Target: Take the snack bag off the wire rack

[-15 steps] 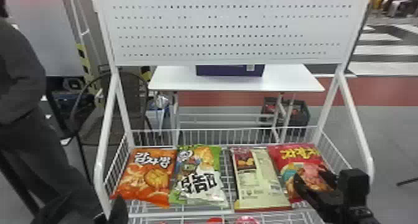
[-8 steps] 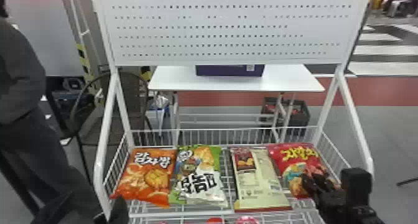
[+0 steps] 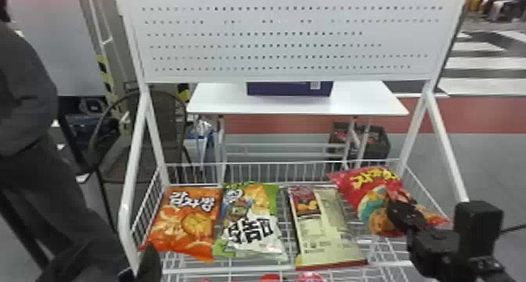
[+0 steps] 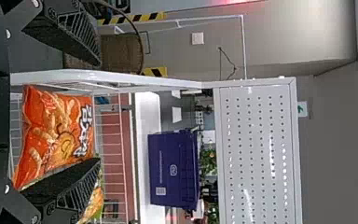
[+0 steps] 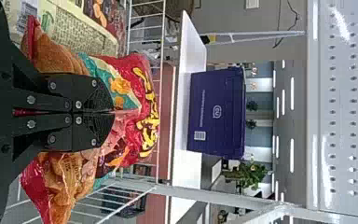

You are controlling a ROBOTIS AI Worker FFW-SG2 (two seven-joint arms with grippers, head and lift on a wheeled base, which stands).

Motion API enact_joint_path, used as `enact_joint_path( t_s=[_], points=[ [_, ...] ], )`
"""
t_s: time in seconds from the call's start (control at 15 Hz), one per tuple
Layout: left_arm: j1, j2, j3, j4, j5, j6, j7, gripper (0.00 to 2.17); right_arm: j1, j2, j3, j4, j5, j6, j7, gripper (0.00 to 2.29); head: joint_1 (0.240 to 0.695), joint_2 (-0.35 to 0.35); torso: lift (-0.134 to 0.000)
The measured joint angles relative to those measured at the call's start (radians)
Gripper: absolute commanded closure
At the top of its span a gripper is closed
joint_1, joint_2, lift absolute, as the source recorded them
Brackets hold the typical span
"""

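Observation:
At the right end of the wire rack (image 3: 231, 268), my right gripper (image 3: 399, 210) is shut on the red snack bag (image 3: 371, 187), which sits tilted above the rack's mesh. In the right wrist view the right gripper (image 5: 109, 112) pinches the middle of the red bag (image 5: 142, 84), and the film creases around its fingertips. My left gripper (image 3: 146, 261) is at the rack's front left corner. Seen from the left wrist, the left gripper (image 4: 98, 112) stands open with its fingers wide apart, the orange snack bag (image 4: 58, 135) beyond them.
On the rack lie an orange bag (image 3: 188, 222), a green and white bag (image 3: 252, 222) and a cream bag (image 3: 326, 230). White side posts and a perforated panel (image 3: 289, 34) rise above. Behind stands a white table (image 3: 219, 101) with a purple box (image 3: 289, 88).
The right gripper has shut on the red bag and raised it, tilting it and swinging its top leftward. The other bags and the left arm look the same.

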Motion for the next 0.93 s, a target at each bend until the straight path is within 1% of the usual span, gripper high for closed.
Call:
enact_joint_path(
  t_s=[0.2,0.33,0.47,0.67,0.93],
  points=[
    [0.0,0.007,0.0,-0.003,0.003,-0.005,0.002,0.16,0.139,-0.018,-0.07,-0.172,-0.028,0.023,-0.026,2.22,0.499,0.0,0.0],
    [0.0,0.012,0.0,-0.004,0.006,-0.01,0.002,0.16,0.253,-0.028,-0.11,-0.267,-0.041,-0.027,-0.038,2.22,0.499,0.0,0.0],
    [0.001,0.018,0.0,-0.005,0.011,-0.017,0.003,0.16,0.38,-0.033,-0.151,-0.34,-0.055,-0.133,-0.039,2.22,0.499,0.0,0.0],
    [0.004,0.025,0.0,-0.008,0.014,-0.021,0.003,0.16,0.535,-0.035,-0.197,-0.403,-0.066,-0.293,-0.039,2.22,0.499,0.0,0.0],
    [0.013,0.032,0.003,-0.012,0.02,-0.032,0.003,0.16,0.675,-0.031,-0.254,-0.428,-0.079,-0.455,-0.044,2.22,0.499,0.0,0.0]
  ],
)
